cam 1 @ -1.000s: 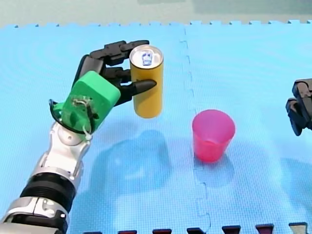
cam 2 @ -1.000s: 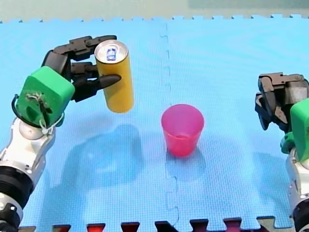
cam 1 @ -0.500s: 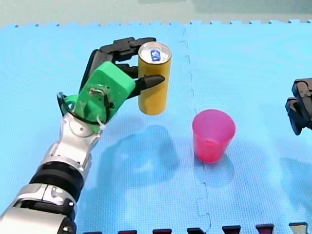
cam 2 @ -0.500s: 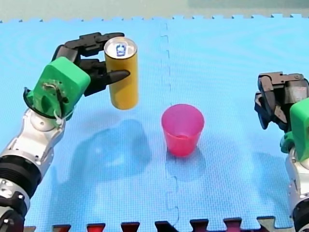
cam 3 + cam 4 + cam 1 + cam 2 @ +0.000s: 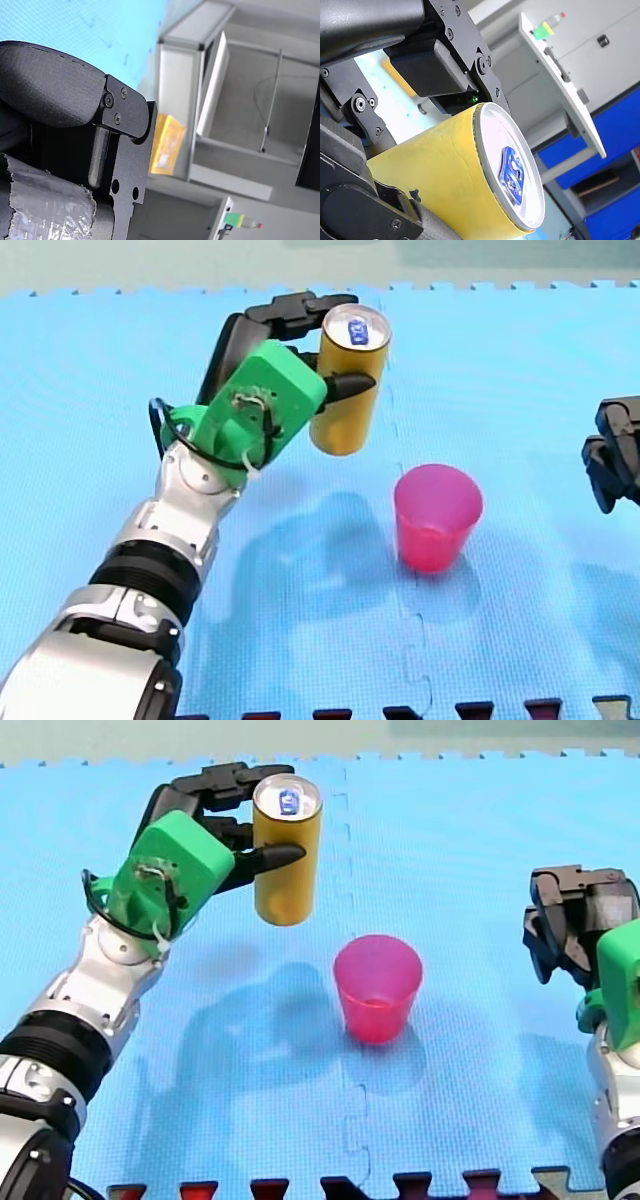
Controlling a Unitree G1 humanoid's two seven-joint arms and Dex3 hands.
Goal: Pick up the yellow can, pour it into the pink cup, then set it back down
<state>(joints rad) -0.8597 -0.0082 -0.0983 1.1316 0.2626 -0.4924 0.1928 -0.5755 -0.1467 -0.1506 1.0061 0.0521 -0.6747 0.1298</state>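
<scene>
Yellow can [image 5: 445, 170]: was gripped between black fingers [image 5: 432, 67], nearly upright.
Lid [image 5: 496, 134]: silver (with a blue tab [image 5: 512, 172]), faced a white panel [image 5: 560, 65].

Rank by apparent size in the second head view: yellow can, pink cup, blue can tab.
Yellow can, held by the left hand, and pink cup: alike; the raised can is nearer the camera, so unsure.
Blue tab: smallest.
Right hand: far right.

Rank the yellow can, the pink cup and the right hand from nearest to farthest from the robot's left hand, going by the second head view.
1. yellow can: gripped in the left hand, held above the mat on the left.
2. pink cup: upright on the mat near the middle, to the right of the can.
3. right hand: at the far right edge.
</scene>
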